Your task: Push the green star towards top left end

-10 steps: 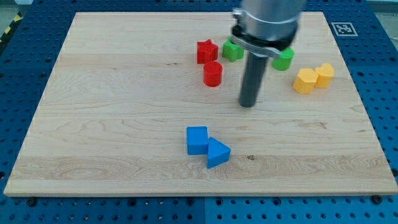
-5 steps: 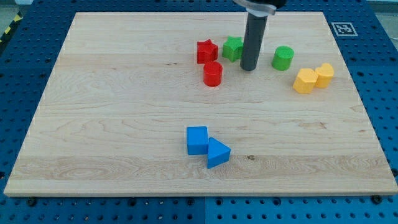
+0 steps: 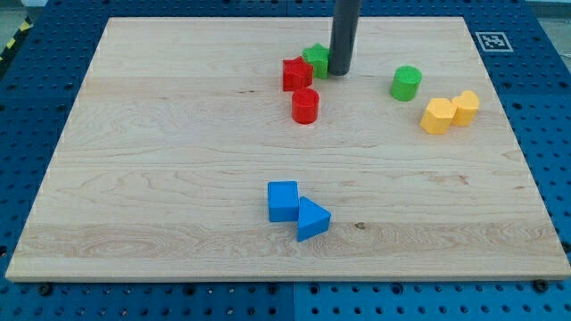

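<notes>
— What is lying under you?

— A pale wooden board [image 3: 178,134] is resting on a blue perforated table [image 3: 553,134], and a small black-and-white marker [image 3: 491,41] is sitting at the board's corner at the view's top right.

— And your end effector?

— I am carrying no jaws, only a straight dark rod, so nothing is being held. My tip [image 3: 342,72] is pressing down near the view's top, a little right of centre, and it is touching the right side of the green star [image 3: 316,59].

— Where is that star sitting?

— It is lying just left of my tip, and its left edge is meeting the red star [image 3: 297,74]. Just below that pair the red cylinder [image 3: 305,105] is standing, close to the red star; whether the two are touching I cannot tell.

— What is lying farther off?

— Toward the view's right the green cylinder [image 3: 406,83] is standing apart from my tip. Beyond it, two yellow blocks are sitting side by side and touching: the yellow block on the left [image 3: 437,116] and the yellow block on the right [image 3: 465,107]; their exact shapes I cannot make out. Well below, near the view's bottom, the blue cube [image 3: 283,201] is touching the blue triangle [image 3: 311,218].
</notes>
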You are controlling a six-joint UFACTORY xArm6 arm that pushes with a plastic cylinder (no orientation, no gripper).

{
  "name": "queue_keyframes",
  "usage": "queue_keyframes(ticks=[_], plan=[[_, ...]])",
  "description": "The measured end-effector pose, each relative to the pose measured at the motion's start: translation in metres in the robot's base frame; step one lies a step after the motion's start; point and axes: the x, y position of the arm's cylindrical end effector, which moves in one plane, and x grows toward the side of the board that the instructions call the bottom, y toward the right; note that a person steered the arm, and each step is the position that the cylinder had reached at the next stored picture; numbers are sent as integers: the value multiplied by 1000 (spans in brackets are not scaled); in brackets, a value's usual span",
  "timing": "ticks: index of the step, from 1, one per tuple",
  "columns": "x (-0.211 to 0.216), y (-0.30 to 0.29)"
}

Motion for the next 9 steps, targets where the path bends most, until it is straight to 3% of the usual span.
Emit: queue_keyframes(ticks=[5,9], plan=[[-39,-172],[-40,-226]])
